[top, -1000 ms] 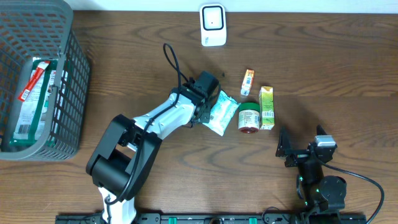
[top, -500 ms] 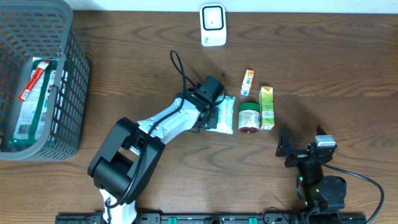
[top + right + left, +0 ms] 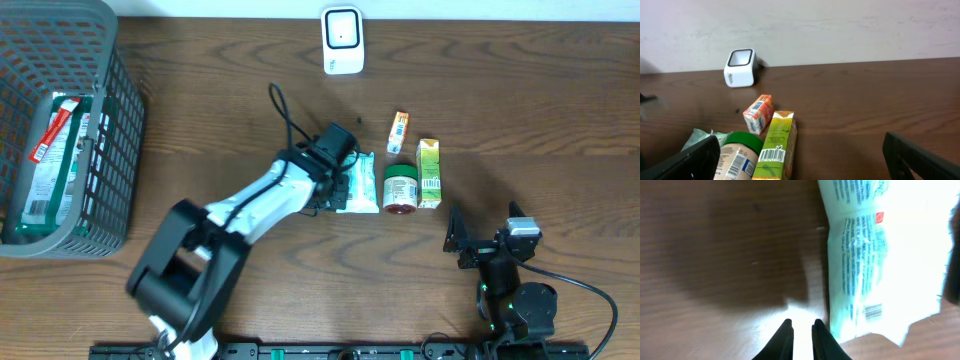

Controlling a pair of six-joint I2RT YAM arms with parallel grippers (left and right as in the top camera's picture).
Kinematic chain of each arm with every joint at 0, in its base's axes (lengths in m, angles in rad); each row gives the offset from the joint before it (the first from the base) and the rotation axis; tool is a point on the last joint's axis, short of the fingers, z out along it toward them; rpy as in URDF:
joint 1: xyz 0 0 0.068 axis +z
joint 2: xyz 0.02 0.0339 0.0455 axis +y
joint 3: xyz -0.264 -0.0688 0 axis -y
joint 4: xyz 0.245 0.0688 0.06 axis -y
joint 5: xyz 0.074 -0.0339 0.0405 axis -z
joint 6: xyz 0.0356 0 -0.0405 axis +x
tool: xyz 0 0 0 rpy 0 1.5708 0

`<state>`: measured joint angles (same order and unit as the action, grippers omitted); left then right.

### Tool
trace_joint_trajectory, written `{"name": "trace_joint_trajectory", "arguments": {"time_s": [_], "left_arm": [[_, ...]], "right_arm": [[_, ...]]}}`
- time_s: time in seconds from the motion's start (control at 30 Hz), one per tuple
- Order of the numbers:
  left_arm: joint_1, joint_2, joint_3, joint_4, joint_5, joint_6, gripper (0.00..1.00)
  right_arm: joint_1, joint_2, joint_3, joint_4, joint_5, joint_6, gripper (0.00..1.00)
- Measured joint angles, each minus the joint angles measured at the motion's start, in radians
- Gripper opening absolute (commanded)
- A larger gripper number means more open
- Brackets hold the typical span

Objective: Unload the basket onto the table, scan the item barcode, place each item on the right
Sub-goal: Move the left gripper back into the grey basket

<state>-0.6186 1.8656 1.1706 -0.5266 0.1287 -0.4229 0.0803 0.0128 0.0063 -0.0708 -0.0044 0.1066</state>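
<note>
we judge the left fingers (image 3: 783, 337), closed on nothing just beside the white pouch (image 3: 358, 183) at centre frame, are set to nudge its face-up barcode (image 3: 873, 311) toward the scanner (image 3: 342, 40) at top centre, while the right fingers (image 3: 690, 162) gape wide, idle.

Pouch (image 3: 875, 255) in left wrist view: blurred, washed out, print unreadable, cut by right edge. Overhead: left arm (image 3: 270, 195) overlaps pouch edge; basket (image 3: 110, 60) cut by top, left edges. Right wrist view: jar (image 3: 737, 157) cut by bottom edge.
</note>
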Motion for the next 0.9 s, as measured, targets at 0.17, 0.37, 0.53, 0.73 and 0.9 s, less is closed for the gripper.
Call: {"name": "trace_joint_trajectory", "arguments": {"time_s": [0.17, 0.37, 0.53, 0.73, 0.9], "left_arm": [[0.065, -0.111, 0.055, -0.172, 0.000, 0.005, 0.16], [0.188, -0.208, 0.260, -0.403, 0.000, 0.032, 0.16], [0.320, -0.220, 0.506, -0.621, -0.002, 0.060, 0.16], [0.442, -0.228, 0.641, -0.679, -0.003, 0.089, 0.16], [0.539, -0.233, 0.650, -0.657, -0.003, 0.092, 0.17]], "right_arm": [[0.000, 0.000, 0.000, 0.000, 0.000, 0.000, 0.99], [0.000, 0.000, 0.000, 0.001, 0.000, 0.000, 0.99], [0.000, 0.000, 0.000, 0.000, 0.000, 0.000, 0.99], [0.000, 0.000, 0.000, 0.000, 0.000, 0.000, 0.99], [0.000, 0.000, 0.000, 0.000, 0.000, 0.000, 0.99]]}}
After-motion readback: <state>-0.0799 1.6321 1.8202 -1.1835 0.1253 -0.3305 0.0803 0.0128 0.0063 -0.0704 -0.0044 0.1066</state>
